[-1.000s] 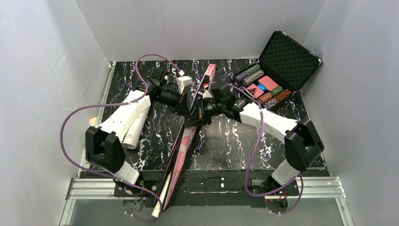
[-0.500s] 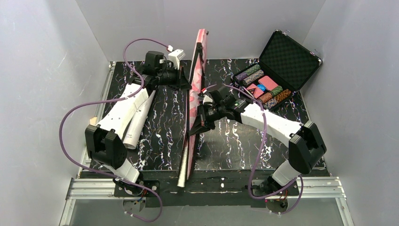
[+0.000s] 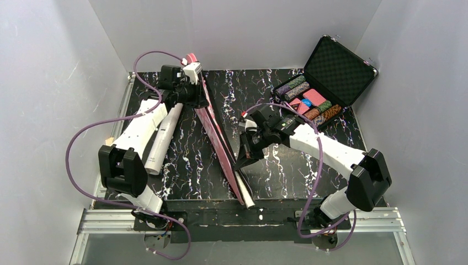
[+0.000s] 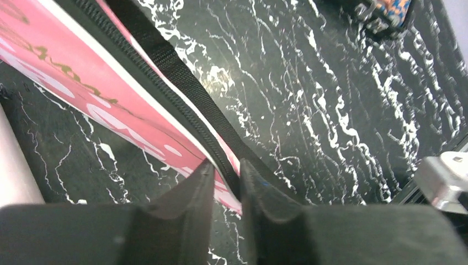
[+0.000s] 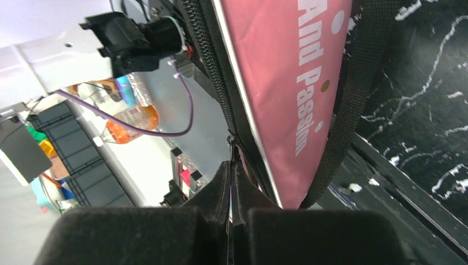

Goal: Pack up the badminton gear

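Pink bag [image 3: 212, 130]: long, thin, stood on its edge, diagonal across the desk [image 3: 287, 176] from far-left to near-centre. Far end is lifted off the desk at the L gripper [image 4: 227, 165], near end reaches the front edge. A white handle end [image 3: 248, 199] pokes out there, so prob. rackets are inside, but can't see in.

Handling (judgement): soft fabric shell, light, floppy where unsupported and stiffer where the frames fill it. It sags or twists if held at one end only, so it needs two holds. Best hold pts are the black zip band and strap webbing, since the pink panel looks slick.

L gripper: fingers nearly together, pinching the zip edge of the bag. R gripper [image 5: 232, 165]: pressed together on a thin bit, looks like the zip pull [image 5: 231, 144], low down near the bag's near end.

White tube [image 3: 161, 141] lies flat at far left, partly under the L arm, apart from the bag.

Surface: black marble-look top, flat, prob. smooth. Room: grey walls close on three sides. An open black case [image 3: 331, 66] w/ chips sits in the far-right corner, well apart.
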Motion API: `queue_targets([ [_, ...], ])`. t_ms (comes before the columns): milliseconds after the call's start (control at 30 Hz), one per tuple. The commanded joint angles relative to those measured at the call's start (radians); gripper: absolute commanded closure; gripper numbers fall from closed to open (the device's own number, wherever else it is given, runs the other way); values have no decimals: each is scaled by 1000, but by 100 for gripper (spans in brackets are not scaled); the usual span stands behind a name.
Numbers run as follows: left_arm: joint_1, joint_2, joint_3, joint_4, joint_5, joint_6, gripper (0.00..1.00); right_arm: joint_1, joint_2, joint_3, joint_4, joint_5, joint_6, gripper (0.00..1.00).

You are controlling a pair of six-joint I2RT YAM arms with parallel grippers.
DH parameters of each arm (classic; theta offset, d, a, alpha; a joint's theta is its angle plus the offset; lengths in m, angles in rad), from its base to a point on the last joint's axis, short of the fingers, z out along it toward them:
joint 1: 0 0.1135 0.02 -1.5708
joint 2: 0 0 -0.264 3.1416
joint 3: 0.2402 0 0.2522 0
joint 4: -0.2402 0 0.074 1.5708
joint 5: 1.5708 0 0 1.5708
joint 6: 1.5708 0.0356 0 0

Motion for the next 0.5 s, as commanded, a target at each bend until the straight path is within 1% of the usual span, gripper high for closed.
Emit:
queue_targets([
  [0,4,-69,-15,21,38,123,71,15,-41,36,-125,28,-80,99],
  [67,4,-95,-24,-1,76,177,65,15,-45,47,-152,45,-100,99],
  [167,4,-141,-18,-51,143,270,48,15,-56,68,-202,79,-129,99],
  [200,5,-157,-10,-83,172,307,44,15,-58,77,-220,91,-140,99],
  [233,4,-176,3,-112,204,361,43,15,-59,90,-252,111,-158,99],
  [333,3,-228,43,-195,303,510,33,15,-72,116,-306,158,-185,99],
  [400,-6,-240,88,-293,386,605,31,15,-85,123,-324,181,-191,99],
  [433,-85,-252,129,-426,446,779,31,17,-107,115,-322,195,-184,99],
  [467,-137,-260,129,-481,417,854,30,21,-110,112,-318,200,-181,99],
])
